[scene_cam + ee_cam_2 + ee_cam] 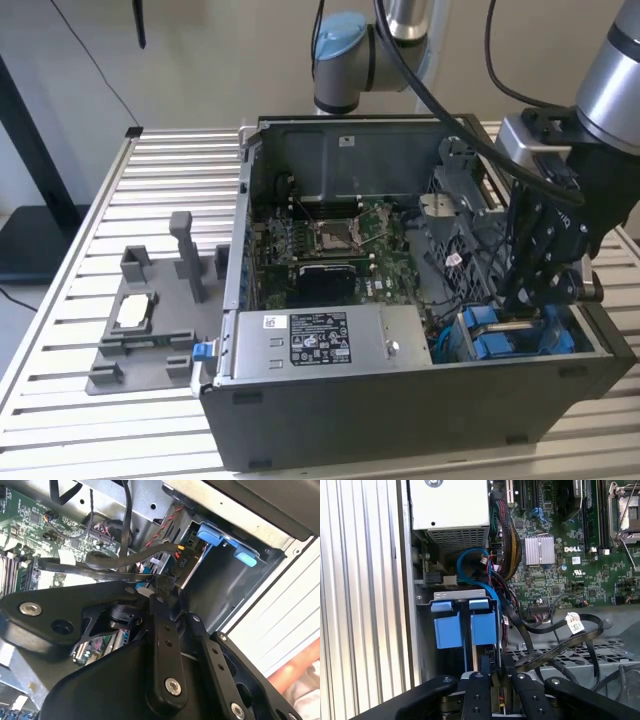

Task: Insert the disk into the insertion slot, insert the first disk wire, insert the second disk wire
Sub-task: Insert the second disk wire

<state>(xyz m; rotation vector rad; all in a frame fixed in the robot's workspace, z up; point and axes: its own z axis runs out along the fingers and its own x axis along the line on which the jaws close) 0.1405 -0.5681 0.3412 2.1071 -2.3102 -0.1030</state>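
Pincer: I see my gripper (535, 300) reaching down into the open case (400, 400), at the corner bay on the exterior view's right. In both wrist views the two black fingers (480, 695) stand close together, with only a narrow gap between them.
What it holds: in the second wrist view the fingertips (159, 592) seem to pinch a small dark cable plug (167, 582) at the end of a black wire (115, 560). I read that as clamped on the plug, though the contact itself is mostly covered by the finger links.
Disk: its blue frame tabs (465, 625) stand side by side in the insertion slot (422, 645), just beside the fingertips in the first wrist view. In the exterior view the same blue (490, 335) sits low in the bay, under the gripper. I cannot make out the drive's metal body or its label; only blue plastic shows.
Insertion slot: grey-walled bay at the case's near corner, next to the power-supply box (320, 340).
Wires: a blue cable (470, 562) loops above the bay; black flat cables (555, 630) with a white tag (575, 623) lie across the perforated floor.
Hidden: the plug's mating end and any socket on the disk are behind the fingers, so I cannot tell whether the plug is seated.
Cut off: the gripper body blocks the lower part of both wrist views.
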